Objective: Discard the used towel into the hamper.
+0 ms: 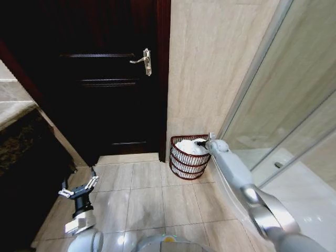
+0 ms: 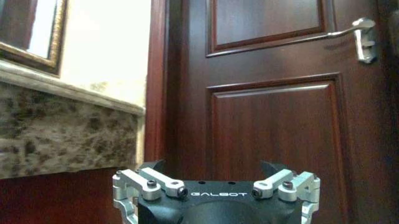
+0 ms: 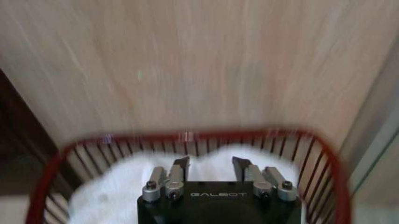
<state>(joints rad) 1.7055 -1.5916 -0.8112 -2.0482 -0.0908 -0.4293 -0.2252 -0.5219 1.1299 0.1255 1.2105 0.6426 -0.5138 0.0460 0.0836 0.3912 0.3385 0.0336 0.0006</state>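
The floor [image 1: 142, 199] is of beige tiles, glossy. Nearest, low on the robot's left, the left gripper [image 1: 79, 186] hangs over these tiles beside a dark marble counter [image 1: 21, 157], pointing toward the door; its fingers [image 2: 159, 179] are spread wide and hold nothing. On the right side one long silver arm [image 1: 236, 173] stretches forward along the glass shower wall [image 1: 283, 105]. Its end, the right gripper [image 1: 201, 142], is just above the one hamper [image 1: 185, 167], which stands on the floor in the corner between the beige wall [image 1: 210, 63] and the shower glass (close to the door frame). The right gripper's fingers [image 3: 181, 165] are parted, with white cloth seen between them, not pinched. One white towel [image 1: 189, 148] lies inside the hamper, heaped to the rim. Farthest is one dark wooden door [image 1: 105, 79] with one silver handle [image 1: 144, 60].
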